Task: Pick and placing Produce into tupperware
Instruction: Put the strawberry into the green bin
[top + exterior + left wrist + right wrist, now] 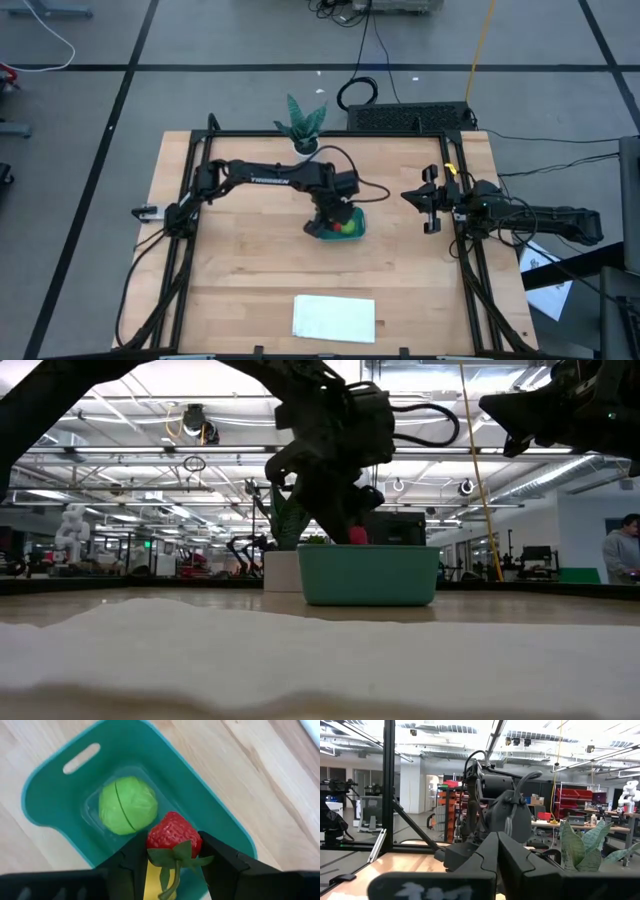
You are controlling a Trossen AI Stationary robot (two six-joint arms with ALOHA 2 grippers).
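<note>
The teal tupperware (65, 795) stands on the wooden table, near its middle (356, 222). A lime-green ball (127, 805) lies in it. My left gripper (173, 847) hangs over the tupperware, shut on a red strawberry (172, 832). In the low view the strawberry (357, 535) shows just above the tupperware's rim (368, 550). A yellow piece (152, 881) shows under the strawberry, mostly hidden by it and by my fingers. My right gripper (432, 200) waits shut, raised at the table's right side. My left gripper pinches the strawberry by its two opposite sides (156, 840), between the two fingers (131, 862). The fingers come steeply from above. The strawberry's green leafy end faces up toward the wrist and its red tip points down. It hangs clear over the tupperware.
A potted plant (303, 125) in a white pot (282, 571) stands at the table's far edge, behind the tupperware. A flat white sheet (335, 317) lies near the front edge. A black frame (470, 270) borders the table.
</note>
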